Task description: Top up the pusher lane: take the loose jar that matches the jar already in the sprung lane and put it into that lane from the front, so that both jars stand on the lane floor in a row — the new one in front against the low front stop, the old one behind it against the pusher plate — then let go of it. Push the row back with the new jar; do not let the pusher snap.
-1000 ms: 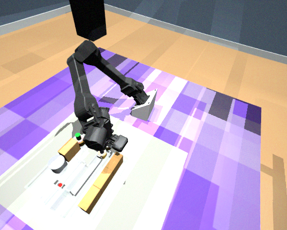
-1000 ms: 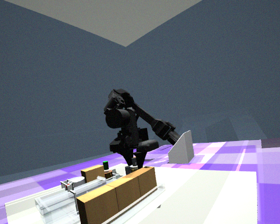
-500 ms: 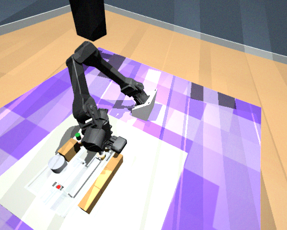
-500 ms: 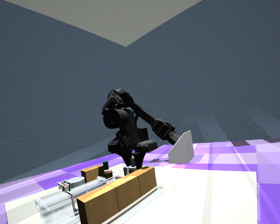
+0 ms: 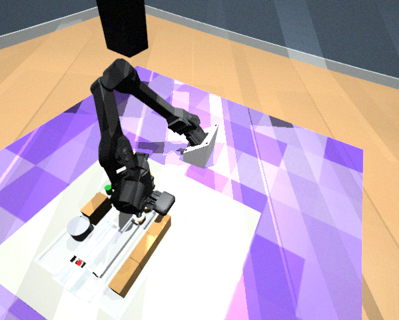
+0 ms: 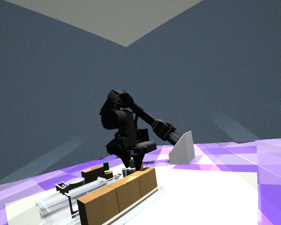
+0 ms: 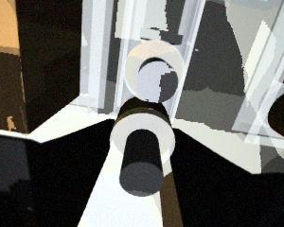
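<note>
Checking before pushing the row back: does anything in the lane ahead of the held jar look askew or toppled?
No. The jar in the lane seems upright: the wrist view shows a pale ring around a partly shaded lid, like the held jar in the end effector.

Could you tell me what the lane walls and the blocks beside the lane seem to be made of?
Lane walls: seemingly clear plastic or glass, glossy; the floor shows through them. Blocks: possibly wood or cardboard, matte; flat opaque brown faces with no visible grain, so I can't say which.
</note>
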